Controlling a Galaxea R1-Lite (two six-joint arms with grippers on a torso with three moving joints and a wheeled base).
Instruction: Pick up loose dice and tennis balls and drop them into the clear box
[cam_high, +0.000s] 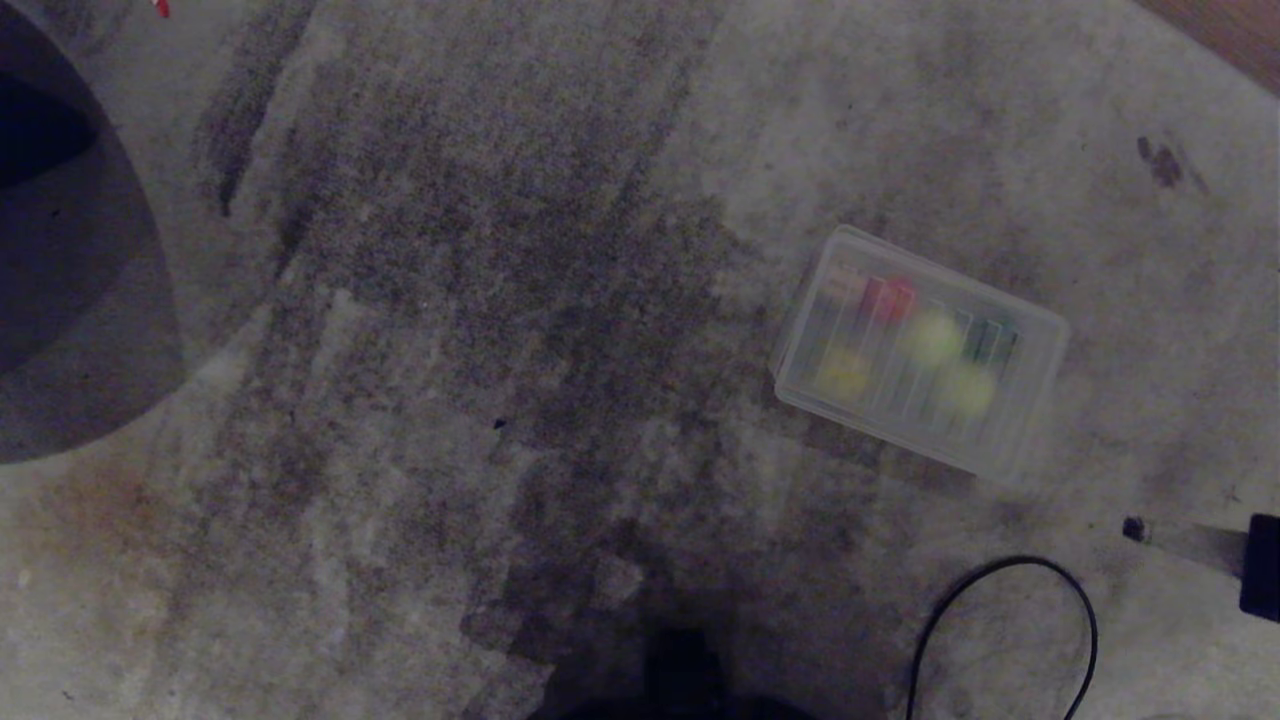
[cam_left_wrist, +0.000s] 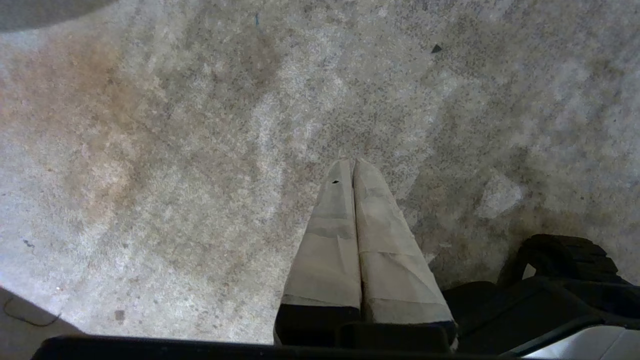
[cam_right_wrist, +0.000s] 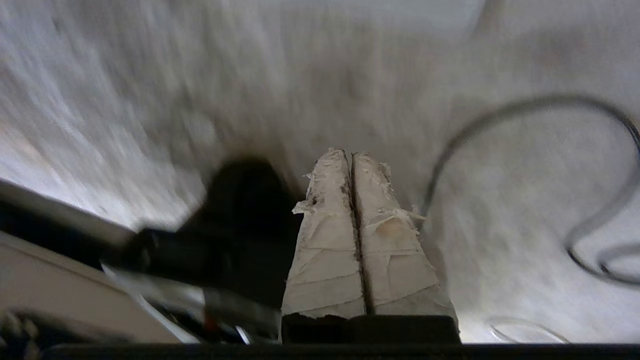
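A stained grey carpet (cam_high: 500, 400) carries the clear box (cam_high: 1035, 335), which holds two tennis balls (cam_high: 932, 337) and dice (cam_high: 843, 372). Fuzzy balls should compress slightly; dice look hard and slick, best pinched across flat faces. Left tool (cam_left_wrist: 353, 167) and right tool (cam_right_wrist: 351, 155) are pressed together, empty.

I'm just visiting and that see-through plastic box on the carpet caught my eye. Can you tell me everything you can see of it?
The clear box is a shallow rectangular tub of translucent, colourless plastic with rounded corners. It sits flat on the stained grey carpet, turned at an angle, to the robot's front right. Blurred shapes show through it: two yellow-green balls, something yellow, something red. Whether a lid covers it is unclear. No claw touches it.
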